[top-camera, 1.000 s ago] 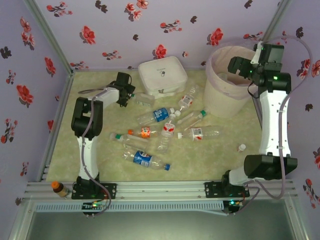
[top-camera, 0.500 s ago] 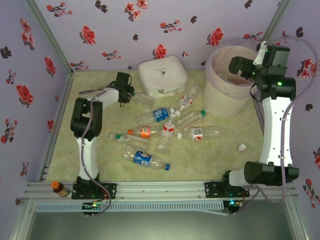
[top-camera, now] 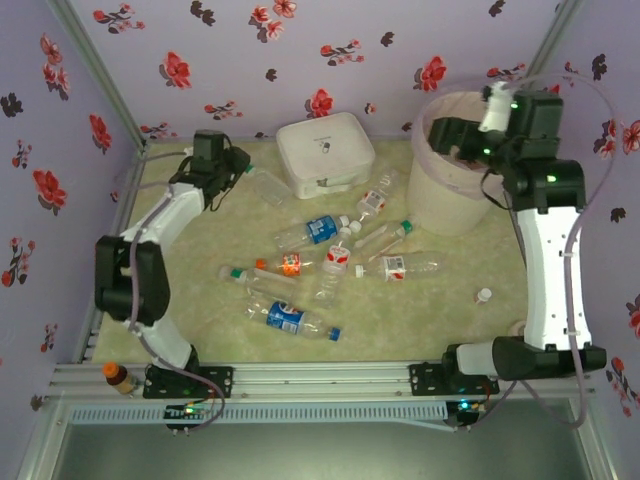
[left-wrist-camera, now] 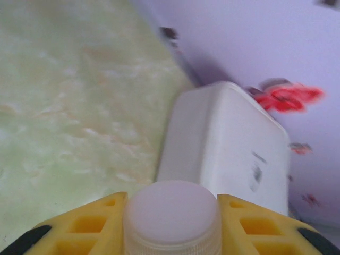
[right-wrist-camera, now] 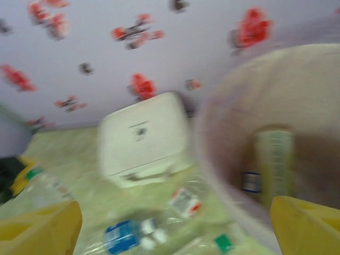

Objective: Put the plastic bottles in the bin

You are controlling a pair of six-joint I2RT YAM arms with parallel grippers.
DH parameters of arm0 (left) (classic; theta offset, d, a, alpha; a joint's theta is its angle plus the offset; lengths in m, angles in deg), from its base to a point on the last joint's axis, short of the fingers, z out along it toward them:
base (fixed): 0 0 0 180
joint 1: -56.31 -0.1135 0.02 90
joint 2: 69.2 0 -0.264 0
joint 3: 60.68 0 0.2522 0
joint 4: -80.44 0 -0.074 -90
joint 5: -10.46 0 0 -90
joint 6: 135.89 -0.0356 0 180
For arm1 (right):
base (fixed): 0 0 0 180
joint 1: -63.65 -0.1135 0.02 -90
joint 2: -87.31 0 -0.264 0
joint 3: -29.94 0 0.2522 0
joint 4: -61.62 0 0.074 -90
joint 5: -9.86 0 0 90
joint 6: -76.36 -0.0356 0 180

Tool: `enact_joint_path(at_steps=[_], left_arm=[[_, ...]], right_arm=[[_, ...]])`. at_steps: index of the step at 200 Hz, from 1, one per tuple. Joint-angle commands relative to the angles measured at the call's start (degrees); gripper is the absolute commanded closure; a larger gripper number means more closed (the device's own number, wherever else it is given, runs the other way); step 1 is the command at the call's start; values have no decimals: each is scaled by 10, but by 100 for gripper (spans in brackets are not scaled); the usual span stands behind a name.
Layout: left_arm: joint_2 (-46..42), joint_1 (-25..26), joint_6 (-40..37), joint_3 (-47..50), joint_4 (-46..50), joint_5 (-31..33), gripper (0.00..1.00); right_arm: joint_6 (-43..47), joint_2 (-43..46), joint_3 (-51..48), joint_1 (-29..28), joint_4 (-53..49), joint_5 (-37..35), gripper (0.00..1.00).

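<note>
1. Bottles (top-camera: 320, 228): small, clear plastic, with red, blue or orange labels and coloured caps. Most lie on their sides in a loose cluster mid-table (top-camera: 190, 240), close beside the bin.
2. My left claw (left-wrist-camera: 171, 195) is clamped on the held bottle (top-camera: 266, 188) at its whitish cap end. It sits just left of the box, at the far-left part of the table.
3. My right claw (right-wrist-camera: 172, 226) is spread wide with nothing in it, hanging over the bin's rim.
4. Bin (top-camera: 450, 205): white bucket with a pinkish liner folded over the rim, far right. I see a binned bottle (right-wrist-camera: 273, 159) inside with a pale label; it's too blurred to say more.
5. Box (top-camera: 325, 150): flat, white, lid shut, so I can't tell what's inside.
</note>
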Motion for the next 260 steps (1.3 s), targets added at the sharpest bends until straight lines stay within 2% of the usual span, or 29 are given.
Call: enact_joint_path(at_steps=[1, 19, 39, 59, 76, 93, 110, 123, 156, 227, 237, 250, 260], left_arm=[[-67, -3, -140, 55, -97, -118, 90], [-112, -3, -153, 107, -167, -194, 92], [-142, -2, -128, 159, -263, -257, 97], [-135, -2, -74, 198, -377, -309, 98], [-121, 0, -35, 220, -457, -329, 97], [-110, 4, -14, 235, -508, -330, 98], [-98, 11, -12, 234, -522, -331, 98], [-88, 16, -10, 227, -525, -334, 98], [-67, 26, 3, 215, -556, -343, 100], [-42, 43, 27, 201, -587, -346, 100], [-41, 45, 29, 199, -590, -346, 100], [-39, 47, 34, 197, -595, -346, 100], [-38, 49, 34, 195, -596, -346, 100]], right_arm=[[-4, -45, 31, -89, -9, 21, 10], [9, -101, 57, -166, -27, 35, 12], [16, -162, 75, -232, -25, 95, 16], [19, -225, 105, -273, -31, 133, 19], [12, -265, 121, -293, -34, 142, 18], [7, -291, 123, -303, -32, 137, 11], [3, -309, 115, -305, -23, 140, 3], [2, -321, 106, -305, -16, 146, 1], [3, -338, 88, -304, 4, 176, 7], [-3, -343, 48, -283, 39, 196, 32], [-3, -342, 40, -280, 48, 197, 31], [-3, -342, 35, -277, 50, 197, 20], [-1, -345, 35, -275, 47, 200, 18]])
